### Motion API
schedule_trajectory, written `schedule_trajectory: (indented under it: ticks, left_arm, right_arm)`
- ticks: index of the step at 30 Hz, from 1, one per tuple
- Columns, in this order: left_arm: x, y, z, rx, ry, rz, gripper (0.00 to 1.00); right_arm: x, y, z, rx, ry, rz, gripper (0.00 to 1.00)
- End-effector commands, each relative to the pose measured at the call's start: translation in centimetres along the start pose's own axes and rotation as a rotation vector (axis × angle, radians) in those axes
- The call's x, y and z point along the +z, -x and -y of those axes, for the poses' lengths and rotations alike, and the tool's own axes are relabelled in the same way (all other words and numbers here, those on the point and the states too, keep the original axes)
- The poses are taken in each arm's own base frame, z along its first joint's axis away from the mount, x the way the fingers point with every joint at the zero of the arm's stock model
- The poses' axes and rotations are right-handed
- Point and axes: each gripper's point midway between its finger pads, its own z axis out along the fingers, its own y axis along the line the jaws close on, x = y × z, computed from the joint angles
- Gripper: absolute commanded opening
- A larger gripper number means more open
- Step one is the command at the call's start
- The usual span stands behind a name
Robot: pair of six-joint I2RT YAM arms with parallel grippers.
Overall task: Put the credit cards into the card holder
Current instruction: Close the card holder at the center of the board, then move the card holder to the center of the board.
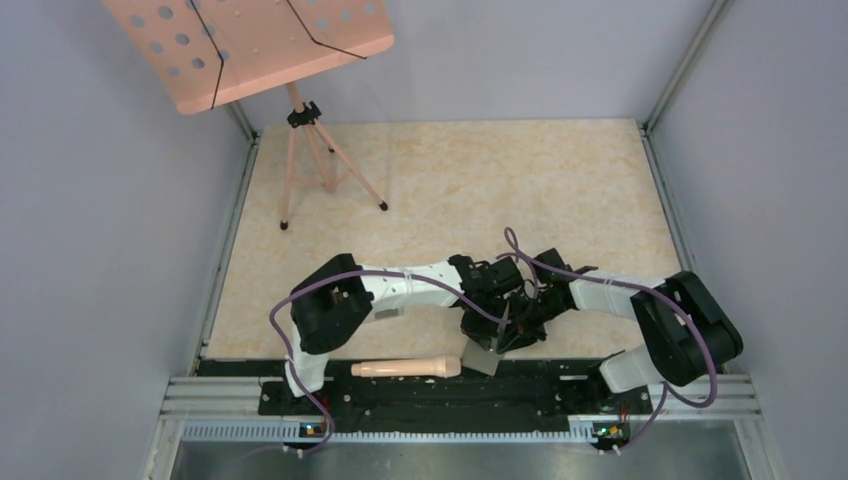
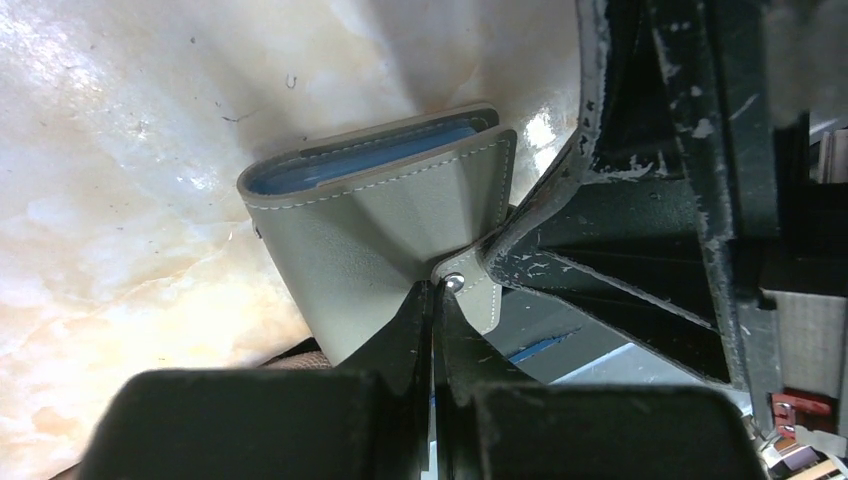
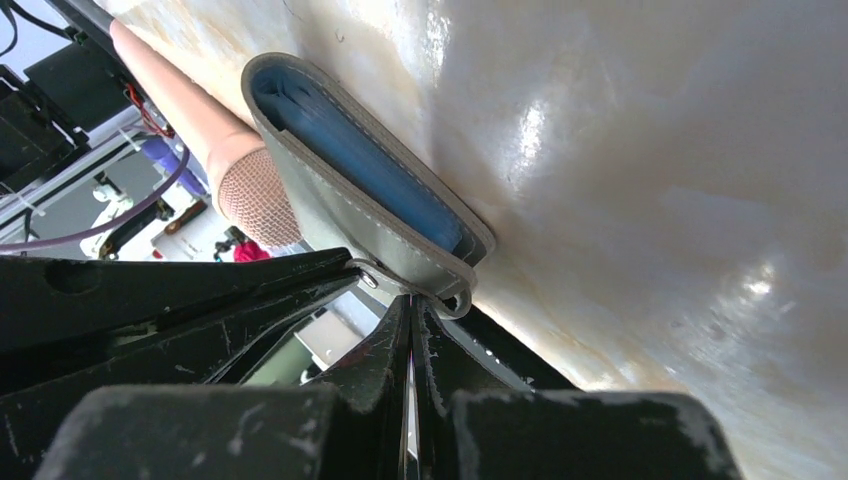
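The card holder (image 1: 484, 360), a gray folding wallet with a bluish inside, lies folded near the table's front edge. In the left wrist view my left gripper (image 2: 435, 290) is shut, pinching the card holder's (image 2: 370, 250) outer flap beside the snap tab (image 2: 478, 300). In the right wrist view my right gripper (image 3: 411, 300) is shut on the card holder's (image 3: 340, 170) edge at the tab loop. From above both grippers, left (image 1: 482, 330) and right (image 1: 516, 328), meet over it. No black credit card shows in any view.
A peach microphone (image 1: 405, 368) lies along the front edge left of the wallet, its mesh head (image 3: 258, 200) touching it. A peach music stand (image 1: 250, 40) on a tripod stands at the back left. Metal rails border the marble table (image 1: 450, 180).
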Motion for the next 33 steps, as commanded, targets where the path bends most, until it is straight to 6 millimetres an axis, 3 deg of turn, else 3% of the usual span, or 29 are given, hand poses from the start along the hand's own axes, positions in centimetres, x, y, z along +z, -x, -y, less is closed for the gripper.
schedule_trajectory:
  ticks: [1,11,14,17,22,24,33]
  left_arm:
    - [1.7,-1.2,-3.1,-0.013,0.139,-0.042,0.0]
    - [4.0,-2.9,-6.1,-0.054,0.286,-0.136,0.0]
    - [4.2,-2.7,-6.0,-0.033,0.282,-0.142,0.0]
    - [3.7,-1.7,-5.1,-0.004,0.238,-0.09,0.0]
    - [2.1,0.6,-3.6,-0.012,0.132,-0.001,0.0]
    - [1.8,2.2,-3.6,-0.037,0.099,0.023,0.0]
    - [0.8,10.5,-5.5,-0.116,0.042,0.086,0.0]
  right_arm:
    - [1.3,0.0,1.7,-0.037,-0.065,-0.007,0.0]
    - [2.1,0.1,3.1,-0.043,-0.175,-0.027,0.0]
    - [1.9,0.5,2.5,-0.055,-0.163,-0.008,0.0]
    - [1.2,1.6,0.7,-0.088,-0.126,0.048,0.0]
    - [-1.5,5.2,-3.7,-0.137,-0.054,0.182,0.0]
    - [-2.8,6.6,-4.5,-0.128,-0.051,0.235,0.0]
    - [-7.6,10.4,-3.6,-0.092,-0.116,0.378,0.0]
